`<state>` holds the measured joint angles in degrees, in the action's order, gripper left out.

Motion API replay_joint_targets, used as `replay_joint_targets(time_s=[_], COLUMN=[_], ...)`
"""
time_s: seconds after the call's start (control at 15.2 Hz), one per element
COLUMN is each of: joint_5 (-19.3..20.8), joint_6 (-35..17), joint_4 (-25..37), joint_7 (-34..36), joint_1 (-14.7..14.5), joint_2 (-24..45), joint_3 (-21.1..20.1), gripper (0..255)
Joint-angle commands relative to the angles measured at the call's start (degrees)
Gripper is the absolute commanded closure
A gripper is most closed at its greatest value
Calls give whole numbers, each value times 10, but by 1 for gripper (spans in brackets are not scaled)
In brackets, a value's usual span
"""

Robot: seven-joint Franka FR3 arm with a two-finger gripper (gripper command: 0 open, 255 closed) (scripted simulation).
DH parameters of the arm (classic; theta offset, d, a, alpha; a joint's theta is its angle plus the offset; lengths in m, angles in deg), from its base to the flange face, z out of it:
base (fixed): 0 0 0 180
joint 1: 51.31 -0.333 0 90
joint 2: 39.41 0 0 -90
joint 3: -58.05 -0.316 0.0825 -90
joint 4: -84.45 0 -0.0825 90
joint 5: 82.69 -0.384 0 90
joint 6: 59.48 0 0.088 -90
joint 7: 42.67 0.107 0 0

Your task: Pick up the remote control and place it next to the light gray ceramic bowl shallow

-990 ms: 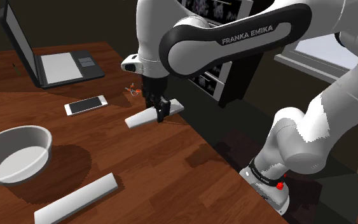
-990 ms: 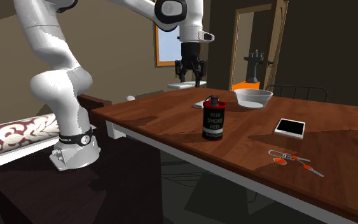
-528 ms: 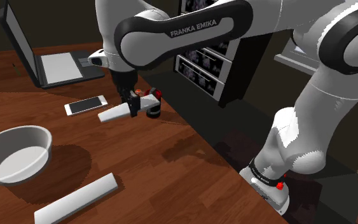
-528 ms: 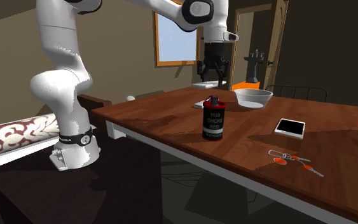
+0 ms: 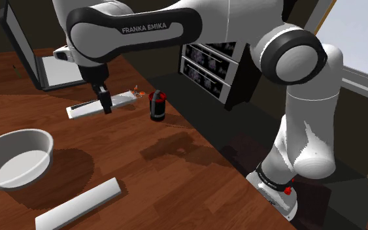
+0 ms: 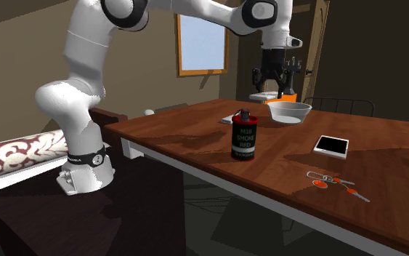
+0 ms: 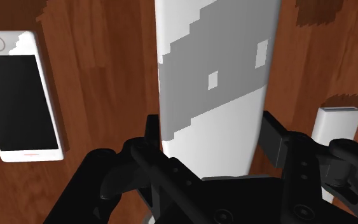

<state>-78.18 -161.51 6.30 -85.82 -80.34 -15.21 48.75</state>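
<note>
Moved toward the shoulder view's left: gripper (image 5: 102,104) holds the remote (image 5: 122,98) over bare table, long axis near level, close to the bowl (image 5: 20,134). Second exterior view: remote off the table (image 6: 181,138). Wrist view: fingers (image 7: 274,135) clamp the remote's long sides, and it points straight away from the hand.

The remote (image 5: 122,100) is between the fingers of the gripper (image 5: 104,108), above the table (image 5: 163,163) and not touching it. Well off to one side of it, the phone (image 7: 21,95) lies flat on the table. In the shoulder view the can (image 5: 157,106) stands just to the right of the remote, near the table's edge. The laptop (image 5: 58,68) stands behind, at the far left. The bowl (image 5: 42,151) sits at the left, close to the remote and nearer to the camera. A flat bar (image 5: 79,203) lies in front of the bowl.
</note>
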Motion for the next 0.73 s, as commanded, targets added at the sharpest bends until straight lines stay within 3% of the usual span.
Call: replay_joint_targets(time_s=[0.0, 0.07, 0.66], joint_5=[8, 12, 12], joint_6=[37, 58, -14], joint_4=[103, 159, 81], joint_7=[2, 1, 4], joint_1=[-9, -14, -10], joint_2=[66, 101, 96], joint_3=[2, 3, 4], gripper=[255, 255, 255])
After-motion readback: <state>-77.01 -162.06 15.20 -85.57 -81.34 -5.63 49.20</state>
